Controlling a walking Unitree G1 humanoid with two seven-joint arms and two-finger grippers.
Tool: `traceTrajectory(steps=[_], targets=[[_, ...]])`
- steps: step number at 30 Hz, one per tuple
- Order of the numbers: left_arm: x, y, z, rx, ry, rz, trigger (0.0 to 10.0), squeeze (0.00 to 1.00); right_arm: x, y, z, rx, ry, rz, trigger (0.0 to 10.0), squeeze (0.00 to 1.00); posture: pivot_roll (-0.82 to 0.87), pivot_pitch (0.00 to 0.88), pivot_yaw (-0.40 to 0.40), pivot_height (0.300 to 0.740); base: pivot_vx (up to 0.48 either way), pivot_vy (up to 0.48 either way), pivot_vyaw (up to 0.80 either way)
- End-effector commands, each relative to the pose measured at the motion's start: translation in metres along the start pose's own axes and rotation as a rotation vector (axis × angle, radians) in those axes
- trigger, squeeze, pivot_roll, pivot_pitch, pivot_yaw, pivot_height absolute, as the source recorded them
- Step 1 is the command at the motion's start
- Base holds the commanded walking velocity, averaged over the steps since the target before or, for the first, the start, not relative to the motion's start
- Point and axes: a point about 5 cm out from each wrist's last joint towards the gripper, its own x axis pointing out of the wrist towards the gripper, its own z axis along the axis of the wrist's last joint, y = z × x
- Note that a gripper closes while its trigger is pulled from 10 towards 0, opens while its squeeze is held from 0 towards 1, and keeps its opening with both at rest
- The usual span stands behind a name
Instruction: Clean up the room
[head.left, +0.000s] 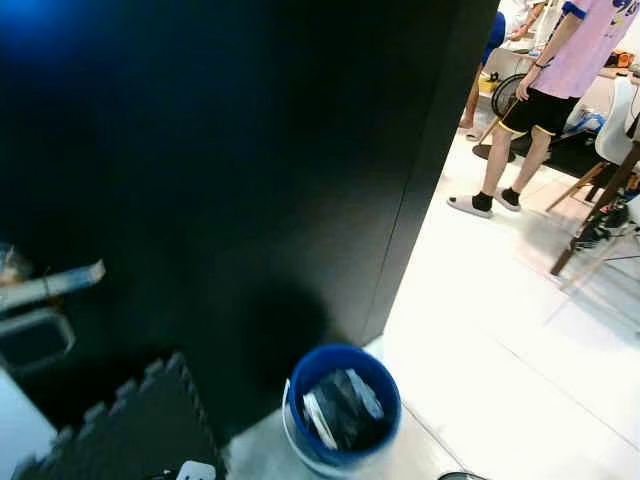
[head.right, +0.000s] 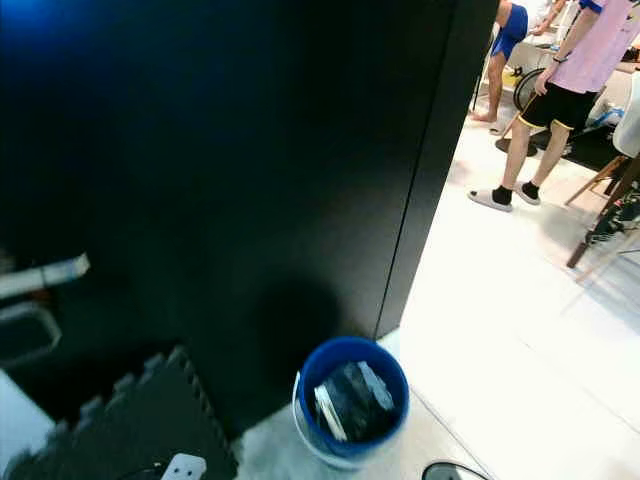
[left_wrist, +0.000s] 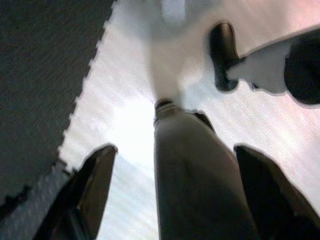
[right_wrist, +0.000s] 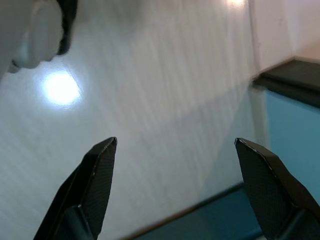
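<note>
Fingers of the left hand (left_wrist: 172, 200) are seen spread to either side of a leg, whose dark foot stands on the white floor (left_wrist: 125, 115); the leg shows in the gap but is beyond the fingers, so nothing is seen grasped. The right hand (right_wrist: 175, 190) is held released, its two black fingers wide apart over bare pale floor with nothing between them, while that arm is moving. Just ahead on the floor a blue bin (head.left: 342, 405) is seen, with a white handle and already holding dark and pale rubbish, so it is judged the likely place for rubbish. Beside it a dark foam puzzle mat (head.left: 120, 430) is laid against a tall black panel (head.left: 250, 170), which blocks most of the forward view. Farther off, past the panel's edge, a person in a pink shirt and black shorts (head.left: 545, 100) is standing near wooden chairs (head.left: 600, 200), well apart from the bin.
</note>
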Motion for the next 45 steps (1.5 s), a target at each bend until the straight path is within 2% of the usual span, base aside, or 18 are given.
traceTrajectory(steps=[1, 8, 13, 16, 17, 18, 19, 22, 25, 27, 30, 33, 34, 35, 36, 41, 45], targets=[[0.001, -0.002, 0.005, 0.003, -0.002, 0.003, 10.0, 0.00, 0.000, 0.000, 0.007, -0.016, -0.018, -0.007, 10.0, 0.00, 0.01, 0.000, -0.085, 0.740, -0.465, 0.000, 0.00], [0.003, -0.015, 0.017, -0.021, -0.024, 0.000, 10.0, 0.00, 0.000, 0.003, 0.012, -0.017, -0.027, -0.009, 10.0, 0.00, -0.01, 0.000, -0.068, 0.740, -0.465, 0.000, 0.00], [0.003, -0.010, 0.015, -0.034, -0.018, 0.017, 10.0, 0.00, 0.000, 0.003, 0.013, -0.031, -0.023, -0.007, 10.0, 0.00, -0.02, 0.000, -0.069, 0.740, -0.465, 0.000, 0.00], [0.001, 0.010, 0.016, -0.060, -0.023, 0.050, 10.0, 0.00, 0.000, -0.004, 0.001, -0.045, -0.004, -0.004, 10.0, 0.00, -0.02, 0.000, -0.071, 0.740, -0.465, 0.000, -0.70], [0.001, 0.010, 0.016, -0.060, -0.023, 0.050, 10.0, 0.00, 0.000, -0.004, 0.001, -0.045, -0.004, -0.004, 10.0, 0.00, -0.02, 0.000, -0.071, 0.740, -0.465, 0.000, -0.70], [-0.002, 0.024, 0.016, -0.077, -0.026, 0.074, 10.0, 0.00, -0.001, -0.012, -0.008, -0.047, 0.011, -0.010, 10.0, 0.00, -0.02, 0.000, -0.070, 0.740, -0.465, 0.000, -0.70], [-0.003, 0.031, 0.014, -0.083, -0.025, 0.086, 10.0, 0.00, -0.002, -0.013, -0.013, -0.050, 0.018, -0.008, 10.0, 0.00, -0.01, 0.000, -0.068, 0.740, -0.465, 0.000, -0.70], [-0.007, 0.047, 0.008, -0.104, -0.019, 0.115, 10.0, 0.00, -0.002, -0.008, -0.020, -0.065, 0.029, 0.006, 10.0, 0.00, -0.01, 0.000, -0.060, 0.740, -0.465, 0.000, -0.70], [-0.008, 0.049, 0.007, -0.108, -0.018, 0.118, 10.0, 0.00, -0.001, -0.007, -0.021, -0.067, 0.029, 0.008, 10.0, 0.00, -0.01, 0.000, -0.060, 0.740, -0.465, 0.000, -0.70], [-0.011, 0.057, -0.006, -0.105, 0.005, 0.135, 10.0, 0.00, -0.001, 0.000, -0.020, -0.062, 0.026, 0.016, 10.0, 0.00, -0.02, 0.000, -0.046, 0.740, -0.465, 0.000, -0.71], [-0.012, 0.056, -0.014, -0.110, 0.022, 0.140, 10.0, 0.00, 0.000, 0.004, -0.016, -0.064, 0.018, 0.023, 10.0, 0.00, -0.03, 0.000, -0.050, 0.740, -0.465, 0.000, -0.71], [-0.007, 0.036, -0.011, -0.116, 0.022, 0.116, 10.0, 0.00, 0.000, 0.006, -0.014, -0.079, 0.016, 0.026, 10.0, 0.00, -0.05, 0.000, -0.052, 0.740, -0.465, 0.000, -0.71], [-0.007, 0.036, -0.011, -0.116, 0.022, 0.116, 10.0, 0.00, 0.000, 0.006, -0.014, -0.079, 0.016, 0.026, 10.0, 0.00, -0.05, 0.000, -0.052, 0.740, -0.465, 0.000, -0.71], [-0.005, 0.028, -0.010, -0.120, 0.024, 0.107, 10.0, 0.00, 0.000, 0.005, -0.017, -0.078, 0.020, 0.026, 10.0, 0.00, -0.04, 0.000, -0.056, 0.740, -0.461, 0.000, -0.71], [-0.003, 0.018, -0.008, -0.133, 0.021, 0.095, 10.0, 0.00, 0.000, 0.005, -0.022, -0.045, 0.029, 0.029, 10.0, 0.00, -0.03, 0.000, -0.060, 0.740, -0.465, 0.000, -0.71], [-0.002, 0.014, -0.006, -0.144, 0.016, 0.089, 10.0, 0.00, -0.001, 0.005, -0.026, -0.016, 0.033, 0.032, 10.0, 0.00, -0.02, 0.000, -0.065, 0.740, -0.464, 0.000, -0.71], [0.001, 0.009, 0.013, -0.129, -0.024, 0.081, 10.0, 0.00, -0.001, 0.001, -0.020, -0.030, 0.026, 0.023, 10.0, 0.00, -0.03, 0.000, -0.055, 0.740, -0.461, 0.000, -0.70]])
